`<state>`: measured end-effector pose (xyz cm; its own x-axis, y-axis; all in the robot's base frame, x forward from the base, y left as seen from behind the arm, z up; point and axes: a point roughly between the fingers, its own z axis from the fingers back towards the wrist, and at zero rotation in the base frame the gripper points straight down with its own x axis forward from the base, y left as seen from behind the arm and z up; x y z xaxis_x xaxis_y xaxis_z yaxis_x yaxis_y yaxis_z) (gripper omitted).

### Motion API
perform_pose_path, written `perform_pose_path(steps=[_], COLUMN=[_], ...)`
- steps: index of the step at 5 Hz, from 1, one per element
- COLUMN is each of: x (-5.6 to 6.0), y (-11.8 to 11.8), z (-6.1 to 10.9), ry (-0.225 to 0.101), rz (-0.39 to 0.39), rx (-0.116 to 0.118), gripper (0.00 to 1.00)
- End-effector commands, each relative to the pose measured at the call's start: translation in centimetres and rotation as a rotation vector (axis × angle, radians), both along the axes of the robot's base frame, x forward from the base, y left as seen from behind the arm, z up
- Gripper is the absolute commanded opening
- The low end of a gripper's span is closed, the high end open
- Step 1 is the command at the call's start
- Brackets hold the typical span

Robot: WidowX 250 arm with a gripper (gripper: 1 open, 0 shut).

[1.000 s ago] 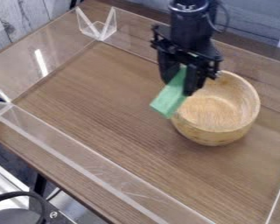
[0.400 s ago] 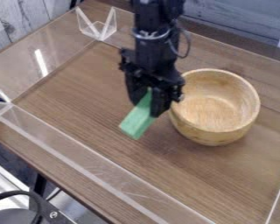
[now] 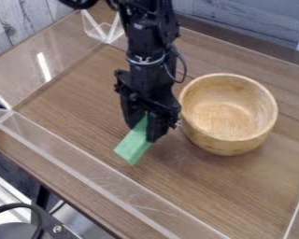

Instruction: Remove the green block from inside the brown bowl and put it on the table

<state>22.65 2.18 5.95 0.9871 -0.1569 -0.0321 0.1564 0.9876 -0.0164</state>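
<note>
Brown wood-grain counter (image 3: 78,103) fills most of your view, boxed in by low clear acrylic walls (image 3: 64,191), with a strip of pale plank wall behind it at the top left.

Your black tool (image 3: 145,131) is pointing straight down over the middle of the counter, hanging off a dark arm (image 3: 146,33) that comes in from the top of the picture. Its fingers are clamped on the upper end of the small bright green flat rectangular block (image 3: 135,146), so it's holding the block and the jaws are only as wide as the block is thick. The block is tilted, top end up between the fingers and lower end angled down toward the front left. That lower end looks like it's right at the counter surface, but you can't really tell from this angle whether it's touching or just above it.

Round light tan wooden bowl (image 3: 249,126) with the thick rim sits on the counter just to the right of the tool. The block is fully outside the bowl, to its left, and not touching it. The bowl's inside shows only bare wood grain.

Back near the far wall, a small clear acrylic piece (image 3: 106,30) stands by the arm.
</note>
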Motion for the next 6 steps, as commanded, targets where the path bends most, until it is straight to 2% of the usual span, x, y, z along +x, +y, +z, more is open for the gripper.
perform_pose_path(steps=[1, 6], x=[0.75, 1.13], y=[-0.27, -0.85], z=[0.51, -0.25], ry=[-0.042, -0.029], rz=[0.001, 0.007], rx=[0.0, -0.009], gripper=[0.0, 0.0])
